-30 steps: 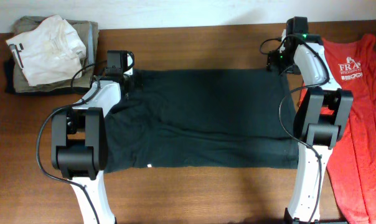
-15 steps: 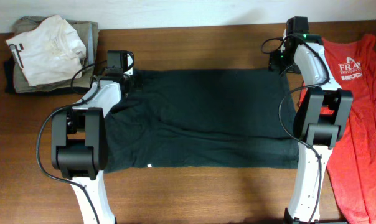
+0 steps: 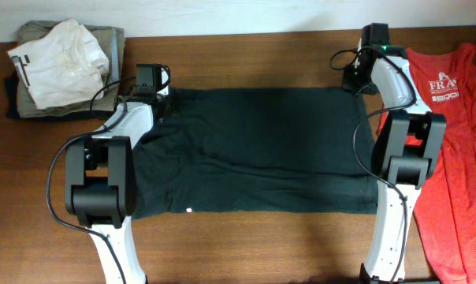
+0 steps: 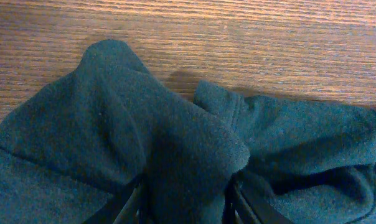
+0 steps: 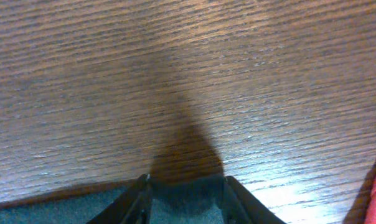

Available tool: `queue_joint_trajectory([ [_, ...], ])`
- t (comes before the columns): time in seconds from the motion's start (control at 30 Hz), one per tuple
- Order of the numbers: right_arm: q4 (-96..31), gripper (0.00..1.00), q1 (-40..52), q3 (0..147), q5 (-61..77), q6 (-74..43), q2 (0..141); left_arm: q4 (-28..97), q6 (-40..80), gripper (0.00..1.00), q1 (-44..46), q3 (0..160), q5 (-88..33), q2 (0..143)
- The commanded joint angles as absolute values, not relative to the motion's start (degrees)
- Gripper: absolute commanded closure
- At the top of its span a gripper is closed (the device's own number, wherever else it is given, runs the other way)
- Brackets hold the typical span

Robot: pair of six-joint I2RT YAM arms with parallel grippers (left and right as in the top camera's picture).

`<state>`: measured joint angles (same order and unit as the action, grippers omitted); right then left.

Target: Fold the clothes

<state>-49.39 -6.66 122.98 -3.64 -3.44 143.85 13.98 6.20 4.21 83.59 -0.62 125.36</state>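
A dark green shirt [image 3: 254,150] lies spread flat across the middle of the wooden table. My left gripper [image 3: 161,95] is at its far left corner. In the left wrist view the gripper [image 4: 183,208] is part open around a bunched fold of the shirt [image 4: 175,143]. My right gripper [image 3: 355,79] is at the shirt's far right corner. In the right wrist view the gripper [image 5: 185,193] is closing on the shirt's edge [image 5: 188,202], and the gripper casts a shadow on the wood.
A red tank top [image 3: 451,158] with white print lies at the right edge, beside the right arm. A pile of folded clothes [image 3: 61,63], white on top of olive and dark pieces, sits at the far left corner. The table's far edge runs just behind both grippers.
The right gripper has closed partway on the shirt corner. The left arm and the shirt look unchanged.
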Motion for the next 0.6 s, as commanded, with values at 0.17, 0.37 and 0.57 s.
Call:
queue_joint_trajectory([
  [0.17,-49.5,0.85,-6.8,122.2,-3.7,-6.7,144.7,14.5,5.9,0.62,3.9,82.9,-0.2,125.8],
  [0.37,-55.1,0.96,-7.3,126.7,-3.4,-9.5,143.7,14.5,5.9,0.99,3.9,84.0,-0.2,119.3],
  [0.57,-66.7,0.96,-8.3,135.3,4.7,-11.5,140.9,19.7,5.9,0.98,3.9,84.0,-0.2,112.8],
])
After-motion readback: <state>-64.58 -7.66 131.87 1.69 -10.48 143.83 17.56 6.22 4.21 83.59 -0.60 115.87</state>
